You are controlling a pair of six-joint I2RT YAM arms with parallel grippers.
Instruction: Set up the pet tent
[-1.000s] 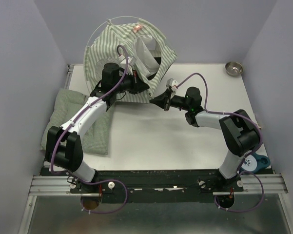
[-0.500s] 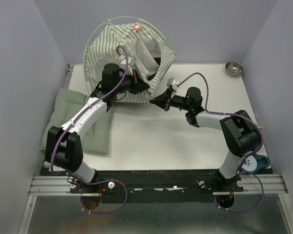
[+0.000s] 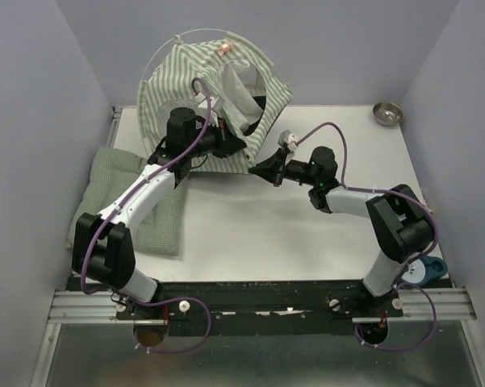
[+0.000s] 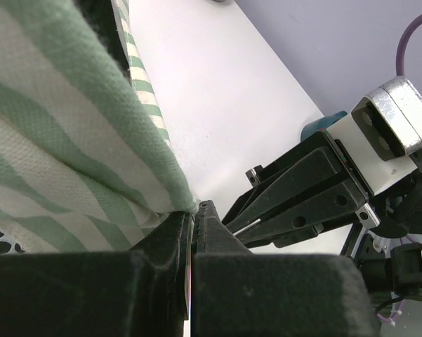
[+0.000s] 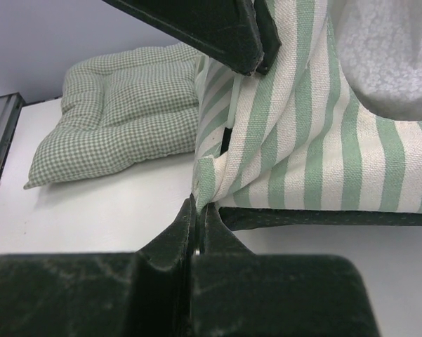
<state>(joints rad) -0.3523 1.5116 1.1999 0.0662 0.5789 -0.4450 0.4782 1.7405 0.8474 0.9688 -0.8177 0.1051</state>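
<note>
The pet tent (image 3: pixel 214 85), green-and-white striped with grey mesh, stands half raised at the back of the table. Its thin whitish poles (image 3: pixel 202 31) arch over it, and a pink tag (image 3: pixel 226 48) sits near the top. My left gripper (image 3: pixel 240 146) is shut on the striped edge of the tent's opening, with the jaws pressed together (image 4: pixel 191 214). My right gripper (image 3: pixel 259 168) is shut on the striped corner of the fabric (image 5: pixel 207 179), just below and right of the left gripper. It also shows in the left wrist view (image 4: pixel 256 210).
A green checked quilted cushion (image 3: pixel 121 189) lies at the left under my left arm, and also shows in the right wrist view (image 5: pixel 119 98). A small metal bowl (image 3: pixel 387 113) stands at the back right corner. A blue paw-print item (image 3: pixel 426 270) lies near the right arm's base. Walls close in on both sides.
Both grippers keep their hold on the tent's front edge. The right arm has shifted slightly to the right and the left wrist slightly to the left and front, tugging the fabric a little.
</note>
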